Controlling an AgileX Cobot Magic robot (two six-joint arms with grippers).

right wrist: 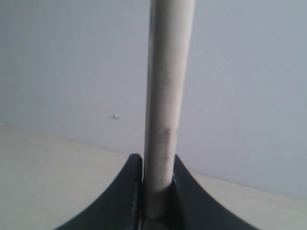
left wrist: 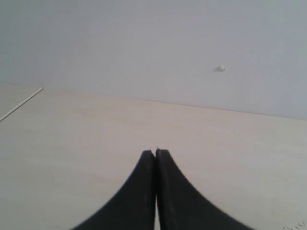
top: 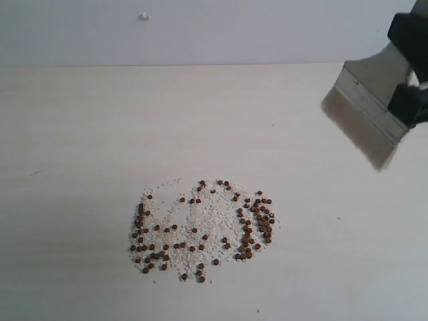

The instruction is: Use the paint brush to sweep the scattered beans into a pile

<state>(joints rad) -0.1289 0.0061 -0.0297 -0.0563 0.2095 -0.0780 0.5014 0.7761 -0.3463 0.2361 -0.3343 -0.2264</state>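
The beans (top: 200,231), small reddish-brown rounds mixed with white grains, lie scattered in a loose patch at the front middle of the pale table (top: 80,134). The paint brush (top: 368,100) hangs in the air at the upper right, above and to the right of the beans, its silver ferrule and whitish bristles pointing down-left. My right gripper (top: 408,67) is shut on it. In the right wrist view the brush (right wrist: 168,96) stands edge-on between the black fingers of the right gripper (right wrist: 158,160). My left gripper (left wrist: 155,152) is shut on nothing, over bare table.
Fine white grains (top: 175,221) spread among and around the beans. A pale wall (top: 200,33) rises behind the table's far edge, with a small white speck (top: 144,16) on it. A seam or edge (left wrist: 19,105) shows in the left wrist view.
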